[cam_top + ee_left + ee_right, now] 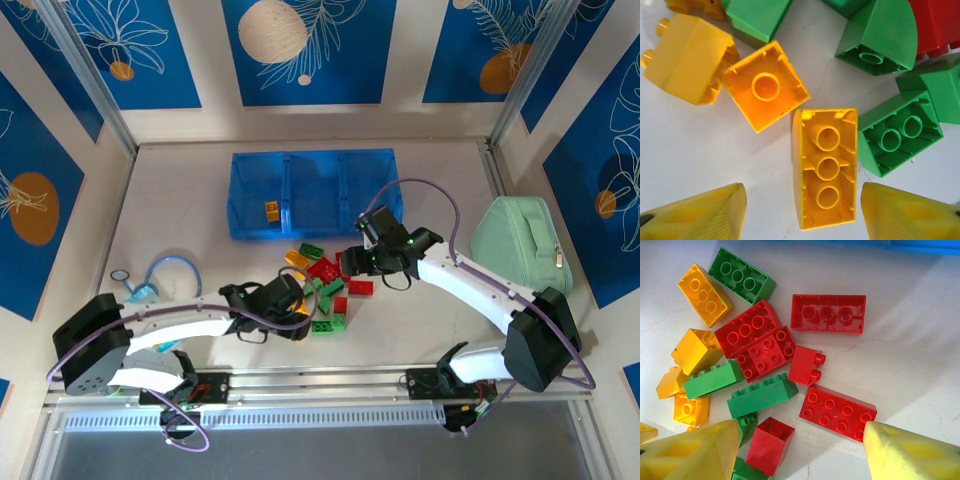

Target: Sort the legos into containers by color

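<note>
Straddling the upturned yellow brick with left gripper spread, set to pinch its long sides. Hovering with right gripper spread over red bricks, piled near the tray.

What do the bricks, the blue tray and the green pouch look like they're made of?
Bricks: hard moulded plastic, slightly glossy, with crisp studs and hollow ribbed undersides. Tray: thin translucent blue plastic, light passing through its walls. Pouch: probably soft fabric or faux leather, matte, going by its rounded shape and zipper.
</note>
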Tool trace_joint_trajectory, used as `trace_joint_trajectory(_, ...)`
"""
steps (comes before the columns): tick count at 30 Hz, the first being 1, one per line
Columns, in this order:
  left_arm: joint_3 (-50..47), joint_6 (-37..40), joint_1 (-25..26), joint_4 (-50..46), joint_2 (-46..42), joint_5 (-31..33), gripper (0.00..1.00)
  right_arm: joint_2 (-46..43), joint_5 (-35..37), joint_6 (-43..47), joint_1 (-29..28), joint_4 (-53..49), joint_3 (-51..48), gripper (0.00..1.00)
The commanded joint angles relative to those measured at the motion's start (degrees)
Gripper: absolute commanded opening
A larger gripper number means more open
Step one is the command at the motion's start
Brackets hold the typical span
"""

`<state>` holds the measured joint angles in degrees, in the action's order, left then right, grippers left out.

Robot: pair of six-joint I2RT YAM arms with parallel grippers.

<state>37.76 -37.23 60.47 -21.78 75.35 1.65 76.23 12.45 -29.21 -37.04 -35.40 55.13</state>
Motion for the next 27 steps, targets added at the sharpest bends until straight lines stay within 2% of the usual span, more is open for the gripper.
trace_joint_trajectory(1,0.2,-0.5,1.0,0.9,1.2,-1.5,0.62,-0.5,-0.7,-0.9,0.3,-0.2,-0.3,0.67)
trace_joint_trajectory(16,1.7,-1.7,2.4,3.5,7.7,-0.7,0.57,-1.9,-0.5,-1.4,0.5,0.8,-2.6,0.67)
trace_joint_trajectory(23,3.0,-2.9,2.4,4.3,9.6,1.0,0.51,-2.3,-0.3,-1.5,0.6,1.5,-3.7,0.64)
trace_joint_trajectory(27,3.9,-3.6,2.4,3.5,10.7,2.0,0.42,-2.5,-0.3,-1.3,0.9,1.6,-4.1,0.64)
